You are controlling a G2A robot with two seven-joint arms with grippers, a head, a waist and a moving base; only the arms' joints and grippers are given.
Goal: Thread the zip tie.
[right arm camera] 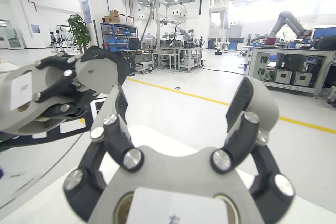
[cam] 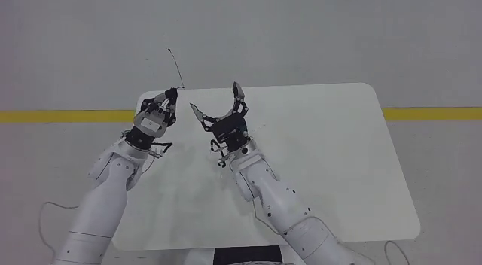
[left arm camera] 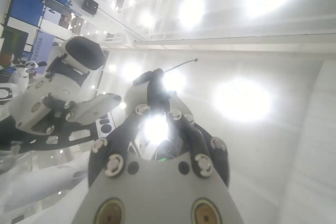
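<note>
A thin black zip tie (cam: 175,69) sticks up and away from my left gripper (cam: 170,96), which is shut on its lower end above the table's far left corner. In the left wrist view the zip tie (left arm camera: 181,65) pokes out past the closed left gripper (left arm camera: 155,75), ending in a small tip. My right gripper (cam: 215,97) is held just to the right of it, open, with nothing between its ribbed fingers (right arm camera: 240,101). The two grippers are a short gap apart, not touching. Both right fingers show beside the left gripper.
The white table (cam: 324,152) lies below both arms. Beyond its far edge is grey floor with a yellow line (cam: 422,113).
</note>
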